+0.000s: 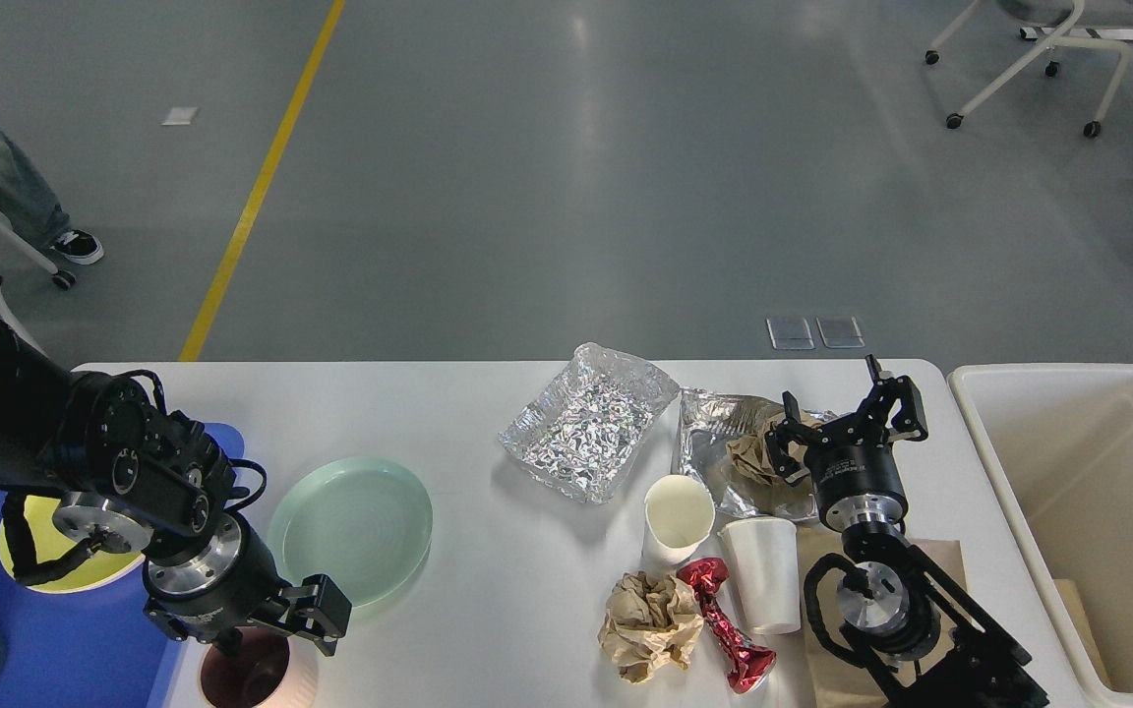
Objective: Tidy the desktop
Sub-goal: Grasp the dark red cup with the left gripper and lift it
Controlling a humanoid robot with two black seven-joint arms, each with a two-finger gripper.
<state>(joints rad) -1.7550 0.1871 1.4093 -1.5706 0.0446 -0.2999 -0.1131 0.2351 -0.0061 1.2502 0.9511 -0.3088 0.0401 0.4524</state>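
Grey floor (626, 177) (yellow line (257, 187))

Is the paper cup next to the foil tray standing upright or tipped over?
Upright: the paper cup stands on the desktop, its open mouth facing up.

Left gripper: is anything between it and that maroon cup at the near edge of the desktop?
Nothing visible. The left gripper hangs open right over the maroon cup on the desktop, one finger at its rim. The green plate lies just beyond, beside the approach and not across it.

Cluttered white desktop (488, 403)
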